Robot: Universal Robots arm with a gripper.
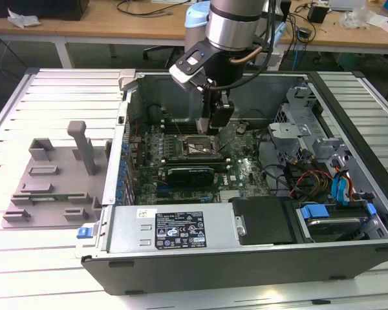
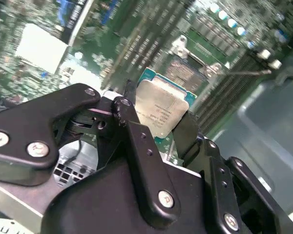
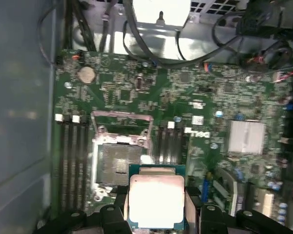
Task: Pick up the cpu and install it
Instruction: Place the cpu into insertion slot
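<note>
Over the motherboard (image 3: 136,92), the fingers (image 2: 186,135) pinch the cpu (image 3: 156,201) by opposite edges near the open socket (image 3: 118,163).

Edges of cpu (image 2: 162,103) behind gripper (image 2: 157,111)

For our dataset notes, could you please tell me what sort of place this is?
Probably an electronics lab or PC-assembly workshop: an open computer case sits on a slatted metal table, cable-strewn workbenches stand behind, and the gripper holds the cpu over the motherboard.

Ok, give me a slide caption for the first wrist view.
Tool gripping the cpu close to the open socket on the motherboard.
</note>
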